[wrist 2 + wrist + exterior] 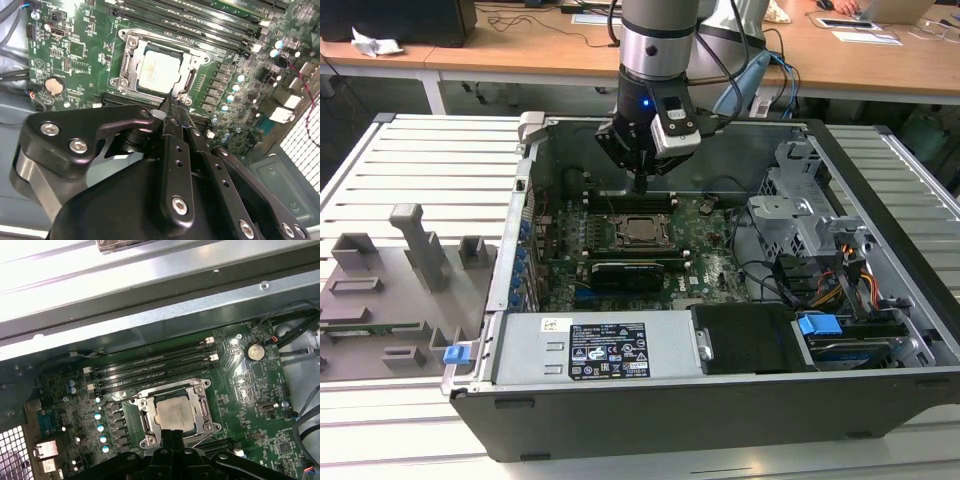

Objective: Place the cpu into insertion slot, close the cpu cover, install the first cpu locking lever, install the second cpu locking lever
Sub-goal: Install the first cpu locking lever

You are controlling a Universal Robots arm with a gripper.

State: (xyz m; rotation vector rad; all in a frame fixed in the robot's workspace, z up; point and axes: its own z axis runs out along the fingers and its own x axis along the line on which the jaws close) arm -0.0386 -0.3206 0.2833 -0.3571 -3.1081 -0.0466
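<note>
Cpu (159,70) seated in insertion slot (623,232), silver top up. Cpu cover (146,416) lies flat on slot, framing chip. Gripper (172,107) clenched, fingers pressed together with nothing between them, tip in the air above slot, clear of it. Exterior view adds open computer case (720,420) around slot, and grey fixtures (420,250) well apart from slot on slatted tabletop (430,150). First wrist view adds memory slots (150,365) just beside slot, on side away from gripper.
</note>
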